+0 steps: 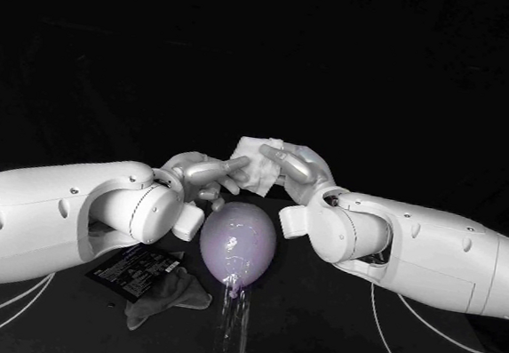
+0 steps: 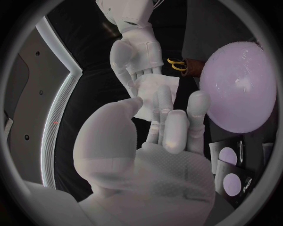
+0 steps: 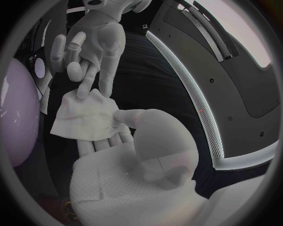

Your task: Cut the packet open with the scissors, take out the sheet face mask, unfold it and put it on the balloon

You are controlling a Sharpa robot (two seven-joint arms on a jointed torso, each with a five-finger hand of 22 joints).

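Observation:
The white folded sheet mask (image 1: 255, 153) hangs just beyond the top of the purple balloon (image 1: 238, 242), which stands upright on a clear stand (image 1: 228, 352). My right hand (image 1: 297, 170) holds the mask (image 3: 85, 117) across its fingers with the thumb pressed on it. My left hand (image 1: 210, 174) is stretched towards it with fingers apart; its fingertips (image 3: 97, 89) touch the mask's edge, the thumb reaches over it too. In the left wrist view the mask (image 2: 154, 92) lies under the right hand (image 2: 136, 56), beside the balloon (image 2: 238, 87). The black packet (image 1: 134, 271) lies on the table under my left forearm.
A crumpled grey piece (image 1: 172, 296) lies beside the packet. The yellow-handled scissors (image 2: 177, 64) are in a brown holder to the right of the balloon. Both forearms close in on the balloon from either side.

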